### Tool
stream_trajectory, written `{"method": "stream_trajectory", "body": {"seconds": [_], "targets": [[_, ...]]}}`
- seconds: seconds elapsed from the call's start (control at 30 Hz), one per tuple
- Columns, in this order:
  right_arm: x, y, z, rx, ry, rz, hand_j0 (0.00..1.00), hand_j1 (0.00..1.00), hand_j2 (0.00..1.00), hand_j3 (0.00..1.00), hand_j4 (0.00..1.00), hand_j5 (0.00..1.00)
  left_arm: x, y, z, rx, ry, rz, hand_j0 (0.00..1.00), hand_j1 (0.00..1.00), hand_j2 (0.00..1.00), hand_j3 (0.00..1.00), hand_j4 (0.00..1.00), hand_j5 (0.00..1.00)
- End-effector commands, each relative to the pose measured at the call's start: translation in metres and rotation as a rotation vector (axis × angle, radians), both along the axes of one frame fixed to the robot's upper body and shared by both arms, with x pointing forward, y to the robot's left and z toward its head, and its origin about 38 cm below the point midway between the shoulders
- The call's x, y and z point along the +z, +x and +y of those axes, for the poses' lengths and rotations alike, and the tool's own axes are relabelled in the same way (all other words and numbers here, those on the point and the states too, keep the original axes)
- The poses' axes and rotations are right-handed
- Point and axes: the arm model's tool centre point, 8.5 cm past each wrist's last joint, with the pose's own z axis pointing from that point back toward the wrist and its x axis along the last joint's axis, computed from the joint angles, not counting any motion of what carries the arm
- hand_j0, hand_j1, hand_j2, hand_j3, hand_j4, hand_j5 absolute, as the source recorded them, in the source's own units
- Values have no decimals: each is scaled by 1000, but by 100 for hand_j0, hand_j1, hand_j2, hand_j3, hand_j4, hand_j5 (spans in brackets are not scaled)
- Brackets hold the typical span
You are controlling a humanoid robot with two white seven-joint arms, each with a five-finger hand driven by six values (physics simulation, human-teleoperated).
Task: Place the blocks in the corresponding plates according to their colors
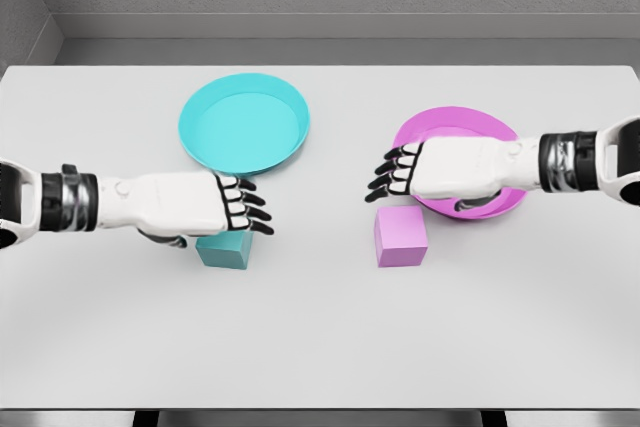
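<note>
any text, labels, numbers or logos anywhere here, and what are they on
None: no readable text, number or logo shows in the head view.
Teal plate: plain.
Pink plate: plain.
Teal block: plain faces.
Pink block: plain faces.
Left robot hand and right robot hand: white shells with black joints, no markings.
Table: bare white.

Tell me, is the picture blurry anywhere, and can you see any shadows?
In the head view, everything looks sharp: the teal block, pink block and both plates have crisp edges. The light is soft and even, with no glare on the table. Only faint shadows show, under the left hand and beneath the right hand on the pink plate.
</note>
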Motion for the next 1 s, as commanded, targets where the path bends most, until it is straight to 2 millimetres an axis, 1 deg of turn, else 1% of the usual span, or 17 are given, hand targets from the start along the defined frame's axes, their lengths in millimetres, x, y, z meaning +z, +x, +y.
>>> {"method": "stream_trajectory", "body": {"seconds": [0.0, 0.07, 0.17, 0.27, 0.33, 0.53, 0.67, 0.8, 0.97], "targets": [[-2, -4, 4, 14, 0, 7, 100, 100, 100, 100, 100, 100, -8, -3, -4, -13, 13, 10, 100, 100, 100, 100, 100, 100], [-3, -5, 4, 16, -3, 10, 100, 100, 100, 100, 100, 100, -11, -4, -6, -19, 27, 6, 100, 100, 100, 100, 100, 100], [-17, -17, 14, 63, -24, 47, 100, 100, 100, 100, 100, 100, -13, -4, -5, -18, 37, 4, 100, 100, 100, 100, 100, 100], [-20, -17, 15, 65, -33, 49, 100, 100, 100, 100, 100, 100, -12, -4, -5, -19, 38, 1, 100, 100, 100, 100, 100, 100], [-28, -19, 14, 70, -70, 44, 100, 100, 100, 100, 100, 100, -13, -3, -5, -19, 38, 1, 100, 100, 100, 100, 100, 100], [-33, -14, 9, 51, -99, 32, 100, 100, 100, 100, 100, 100, -13, 1, -1, -11, 73, -30, 100, 100, 100, 100, 100, 100], [-36, -13, 10, 52, -113, 24, 100, 100, 100, 100, 100, 100, -13, 2, -2, -15, 93, -52, 100, 100, 100, 100, 100, 100], [-39, -9, 7, 38, -127, 22, 100, 100, 100, 100, 100, 100, -22, 10, -7, -10, 109, -66, 100, 100, 100, 100, 100, 100], [-39, -8, 7, 36, -126, 23, 100, 100, 100, 100, 100, 100, -26, 13, -5, -2, 131, -75, 100, 100, 100, 100, 100, 100]]}}
